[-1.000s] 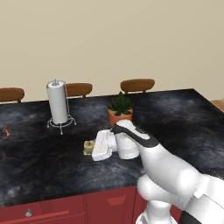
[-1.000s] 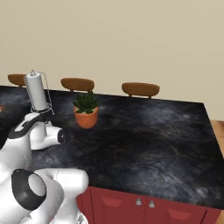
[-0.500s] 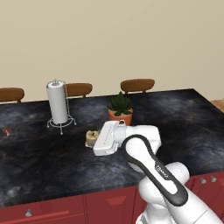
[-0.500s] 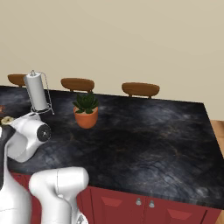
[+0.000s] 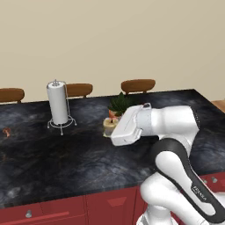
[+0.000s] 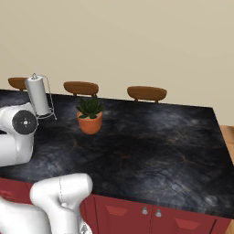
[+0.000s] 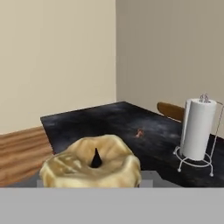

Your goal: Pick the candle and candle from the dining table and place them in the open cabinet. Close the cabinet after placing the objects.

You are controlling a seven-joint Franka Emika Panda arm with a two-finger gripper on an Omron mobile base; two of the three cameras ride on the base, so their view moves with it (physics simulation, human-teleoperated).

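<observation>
The squat tan-yellow jar candle (image 5: 107, 125) hangs just above the black marbled dining table (image 5: 66, 162), at the tip of my white hand. My gripper (image 5: 110, 128) is shut on it. In the hand view the candle (image 7: 90, 166) sits close at the bottom with its dark wick up, and it hides my fingertips. A small thin orange-red thing (image 5: 6, 131) stands far left on the table, also seen as the orange-red thing (image 7: 140, 132); it is too small to tell whether it is the taper candle. The cabinet is out of view.
A paper towel roll on a wire stand (image 5: 58, 103) stands at the back left. A potted plant (image 6: 90, 114) is right behind my hand. Brown chair backs (image 5: 138, 85) line the table's far edge. Red fronts with silver knobs (image 6: 151, 212) run under the near edge.
My hand has risen and swung to the right with the jar candle in it, lifting it off the table top. The arm's elbow has folded back towards the base.
</observation>
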